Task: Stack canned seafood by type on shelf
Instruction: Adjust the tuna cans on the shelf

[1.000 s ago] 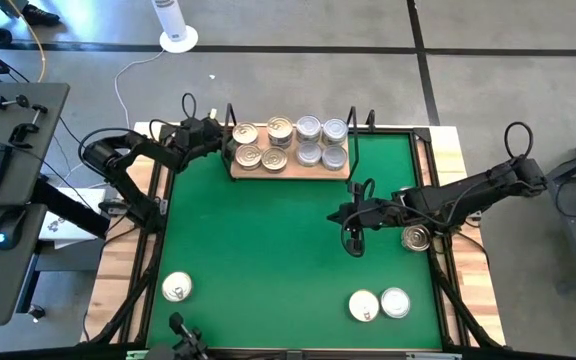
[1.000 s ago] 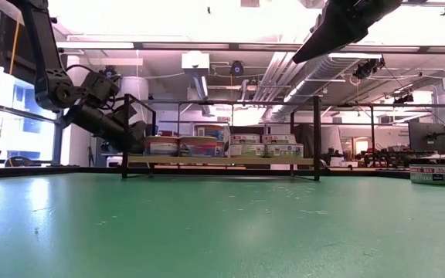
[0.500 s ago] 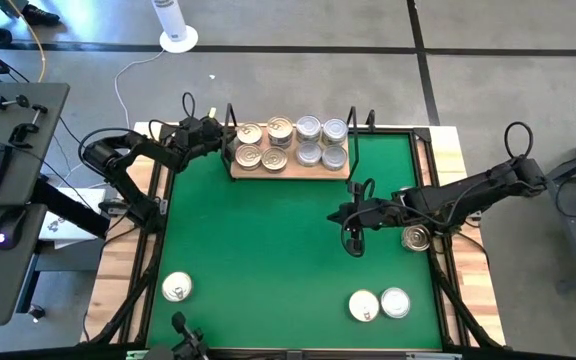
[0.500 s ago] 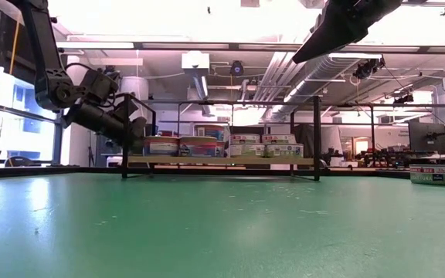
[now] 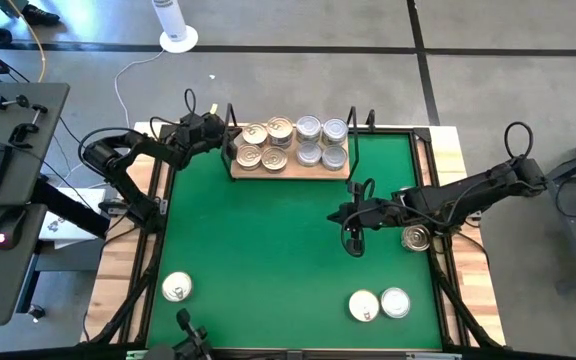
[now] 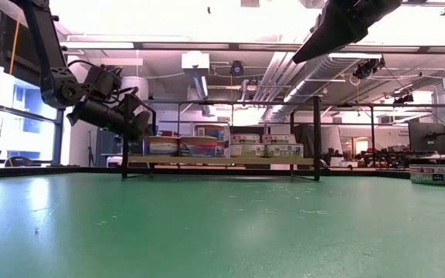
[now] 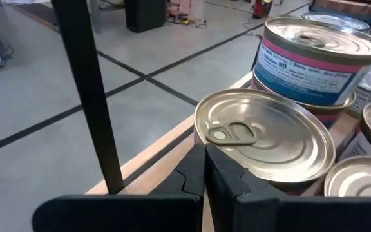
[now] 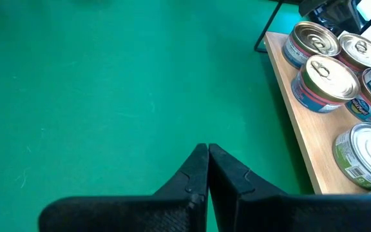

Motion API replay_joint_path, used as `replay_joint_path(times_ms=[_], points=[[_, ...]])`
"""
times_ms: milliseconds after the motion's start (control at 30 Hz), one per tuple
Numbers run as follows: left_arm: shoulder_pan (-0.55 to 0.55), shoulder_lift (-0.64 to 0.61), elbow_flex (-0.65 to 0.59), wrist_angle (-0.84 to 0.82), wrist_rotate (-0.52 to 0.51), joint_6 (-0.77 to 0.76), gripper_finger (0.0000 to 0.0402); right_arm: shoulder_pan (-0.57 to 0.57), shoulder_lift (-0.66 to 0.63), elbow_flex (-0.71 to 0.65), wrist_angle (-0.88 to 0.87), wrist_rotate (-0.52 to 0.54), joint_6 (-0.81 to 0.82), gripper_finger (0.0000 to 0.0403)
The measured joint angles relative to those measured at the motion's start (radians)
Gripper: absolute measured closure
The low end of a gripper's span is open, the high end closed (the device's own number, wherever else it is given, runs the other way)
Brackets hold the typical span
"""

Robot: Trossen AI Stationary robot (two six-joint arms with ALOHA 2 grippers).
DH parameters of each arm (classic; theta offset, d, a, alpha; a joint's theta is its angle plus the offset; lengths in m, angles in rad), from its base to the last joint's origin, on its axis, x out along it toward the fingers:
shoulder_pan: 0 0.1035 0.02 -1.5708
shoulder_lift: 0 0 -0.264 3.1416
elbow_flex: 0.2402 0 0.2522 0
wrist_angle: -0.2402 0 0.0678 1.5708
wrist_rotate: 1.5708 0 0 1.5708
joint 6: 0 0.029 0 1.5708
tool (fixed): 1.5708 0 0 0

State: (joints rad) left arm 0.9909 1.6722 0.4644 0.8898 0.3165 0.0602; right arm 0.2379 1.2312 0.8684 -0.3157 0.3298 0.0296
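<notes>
Shelf [image 5: 289, 172] sat at the far edge of the green mat [image 5: 268, 250], a tan board w/ black uprights at each end. Tins on shelf [image 5: 292, 144] stood in two rows: gold-lidded ones toward the left end, silver-lidded ones toward the right end. In the left wrist view one tin w/ a blue and pink label [image 7: 314, 55] was stacked on another, just behind a gold pull-tab tin [image 7: 263, 138].

Left gripper [image 5: 224, 138] was at the shelf's left end, beside the upright, fingers pressed together and holding nothing; in its wrist view the closed tips [image 7: 205, 169] were right at the rim of the gold pull-tab tin.

Right gripper [image 5: 352, 243] hung over open mat, well apart from the shelf, fingers [image 8: 206, 169] also pressed together, empty.

Loose tins on the mat: one at the right edge near the right arm [image 5: 416, 238], a pair touching near the front right [image 5: 379, 304], one alone at front left [image 5: 176, 288].
</notes>
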Motion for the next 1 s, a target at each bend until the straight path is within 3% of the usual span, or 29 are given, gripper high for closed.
replay_joint_path(times_ms=[233,433,600,767,1000], points=[[0.024,-0.001,0.002,-0.04,-0.027,-0.003,0.0401,0.0,0.0,0.0,0.0,0.0,0.004,0.0402],[0.045,-0.074,0.002,-0.216,-0.078,0.004,0.0402,0.0,0.0,0.0,-0.005,0.0,0.016,0.0402],[0.05,-0.238,0.002,-0.451,-0.141,0.004,0.0401,-0.001,0.0,0.0,-0.005,0.0,0.016,0.0402],[0.049,-0.447,0.002,-0.693,-0.314,-0.043,0.0401,-0.002,0.0,0.0,-0.005,0.0,0.014,0.0402],[0.0,-0.752,0.043,-0.922,-0.464,-0.05,0.0402,-0.002,0.0,0.0,-0.005,0.0,0.007,0.0402]])
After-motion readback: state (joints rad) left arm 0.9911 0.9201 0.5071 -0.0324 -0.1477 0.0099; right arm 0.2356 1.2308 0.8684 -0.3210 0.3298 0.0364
